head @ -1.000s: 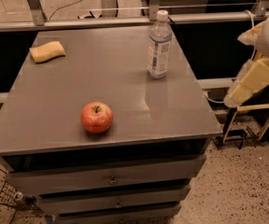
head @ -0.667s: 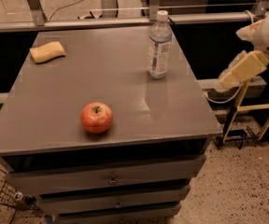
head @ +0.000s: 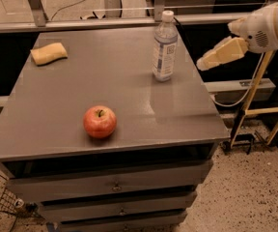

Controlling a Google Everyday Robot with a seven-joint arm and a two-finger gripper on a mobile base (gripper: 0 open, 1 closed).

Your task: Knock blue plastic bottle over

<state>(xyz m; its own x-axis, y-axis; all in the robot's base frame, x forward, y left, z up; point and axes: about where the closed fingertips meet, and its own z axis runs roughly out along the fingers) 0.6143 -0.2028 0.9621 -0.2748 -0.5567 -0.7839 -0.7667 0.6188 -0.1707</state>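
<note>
On the grey cabinet top [head: 105, 88], the blue plastic bottle [head: 164, 47] is standing upright near its right edge. The gripper [head: 205, 62] is hovering beyond that edge, wide open. A sideways push near the cap is looking best; lower contact may only slide it. 1 apple [head: 100, 122] and 1 sponge [head: 48, 53] are lying well clear, speckled floor [head: 255, 192] below.

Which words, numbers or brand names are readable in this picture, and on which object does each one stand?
Blue plastic bottle, white label: dark print is there, but too small to read.
Apple: no text.
Yellow sponge: no text.
Table and drawers: no text.
Gripper, in the air right of the bottle, beyond the table's right edge and apart from the bottle: no text.
</note>
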